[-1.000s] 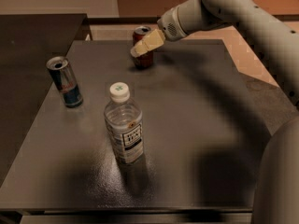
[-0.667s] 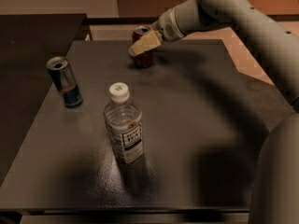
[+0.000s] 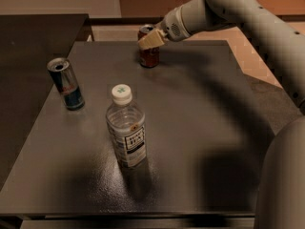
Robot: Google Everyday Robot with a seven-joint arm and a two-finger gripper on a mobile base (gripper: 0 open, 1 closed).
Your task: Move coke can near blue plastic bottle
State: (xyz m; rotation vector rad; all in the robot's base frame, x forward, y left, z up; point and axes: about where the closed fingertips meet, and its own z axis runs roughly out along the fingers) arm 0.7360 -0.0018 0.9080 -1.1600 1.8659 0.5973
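The coke can (image 3: pixel 149 57) is a short red can standing upright at the far edge of the dark table (image 3: pixel 200 109). My gripper (image 3: pixel 150 40) reaches in from the upper right and sits at the can's top, covering part of it. The blue plastic bottle (image 3: pixel 127 130) is clear with a white cap and a white-and-dark label. It stands upright in the middle of the table, well in front of the can and a little left of it.
A blue-and-silver energy drink can (image 3: pixel 66 84) stands upright at the table's left side. A second dark surface (image 3: pixel 33 37) adjoins on the far left. My arm (image 3: pixel 257 27) spans the upper right, and its body (image 3: pixel 286 185) fills the lower right corner.
My gripper has shifted only slightly at the top of the coke can. The can has shifted slightly to the right; the bottle and the energy drink can stand where they were.
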